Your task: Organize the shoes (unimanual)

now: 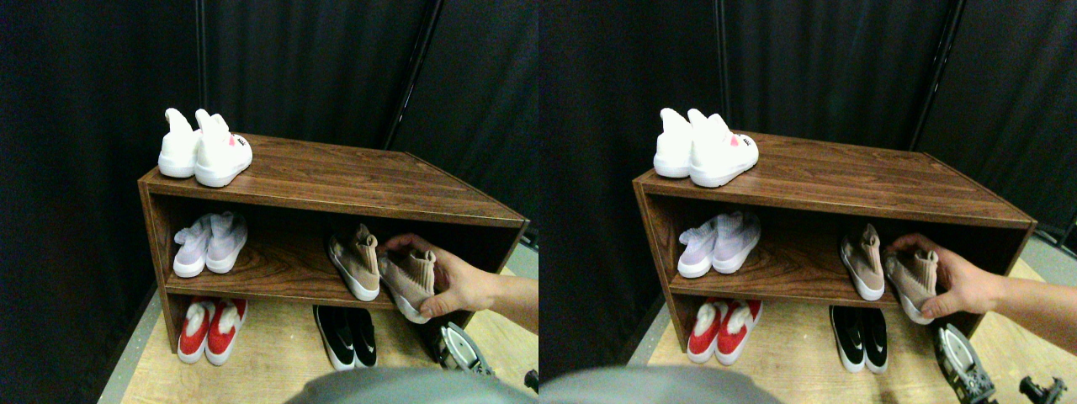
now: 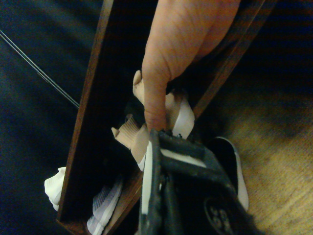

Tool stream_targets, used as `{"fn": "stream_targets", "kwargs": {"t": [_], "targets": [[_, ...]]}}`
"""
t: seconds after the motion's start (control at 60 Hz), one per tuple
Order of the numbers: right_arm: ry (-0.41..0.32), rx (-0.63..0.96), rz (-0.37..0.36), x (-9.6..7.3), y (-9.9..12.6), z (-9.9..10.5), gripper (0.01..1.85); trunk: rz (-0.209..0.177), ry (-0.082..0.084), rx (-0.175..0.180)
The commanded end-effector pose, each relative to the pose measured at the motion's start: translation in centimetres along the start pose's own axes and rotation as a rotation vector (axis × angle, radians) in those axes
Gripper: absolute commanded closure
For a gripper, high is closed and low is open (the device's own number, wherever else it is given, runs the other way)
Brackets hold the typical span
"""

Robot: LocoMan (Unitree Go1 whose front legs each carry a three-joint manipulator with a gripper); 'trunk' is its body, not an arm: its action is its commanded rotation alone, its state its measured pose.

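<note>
Hand (image 1: 458, 286) of a person reaches in from the right, fingers curled around the right tan sock-shoe (image 1: 410, 282) at the front edge of the middle shelf (image 1: 278, 273); its mate (image 1: 355, 261) stands just beside it, upright. Lilac pair (image 1: 210, 244) sits at the left of the same shelf. White pair (image 1: 204, 150) on the top board, left. Red pair (image 1: 212, 330) and black slip-ons (image 1: 347, 335) on the floor beneath. Right gripper (image 1: 458, 349) sits low beside the rack; whether its jaws are parted cannot be made out.
</note>
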Motion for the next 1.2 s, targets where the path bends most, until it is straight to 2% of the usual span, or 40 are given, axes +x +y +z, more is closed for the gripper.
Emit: {"fn": "stream_targets", "kwargs": {"t": [0.017,0.517,1.2], "targets": [[-0.005,-0.006,0.054,-0.01,0.77,0.12,1.8,0.008,0.011,-0.005],[-0.017,0.003,0.06,-0.14,0.94,0.17,1.8,-0.006,0.024,-0.005],[-0.019,0.015,0.046,-0.17,1.24,-0.16,1.8,-0.011,0.032,-0.008]]}}
